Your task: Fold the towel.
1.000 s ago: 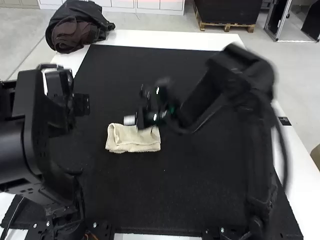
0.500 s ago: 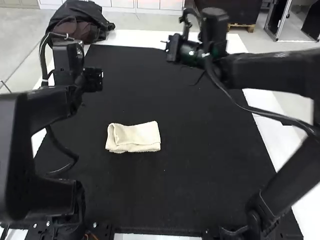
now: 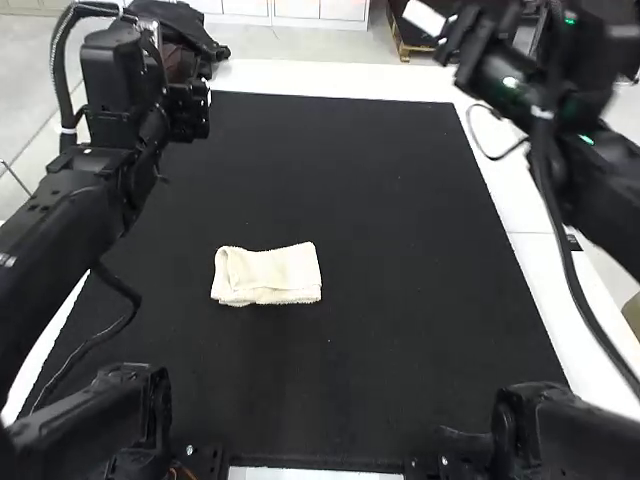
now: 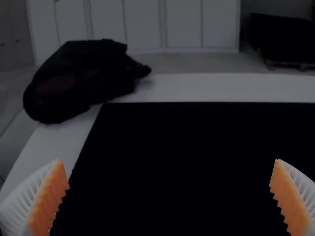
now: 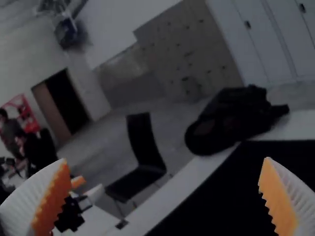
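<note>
A dark bag (image 4: 83,78) sits at the far left corner of the bench (image 3: 330,78); its contents can't be made out. The left hand (image 3: 192,110), released, has moved forward. The cream towel (image 3: 267,275) lies folded in a small, slightly uneven rectangle on the black mat (image 3: 400,200), left of centre, as before. The right hand (image 3: 440,25), also released, has swung away from it, far right.

The cream towel (image 3: 267,275) lies folded – a compact rectangle – on black matting.
</note>
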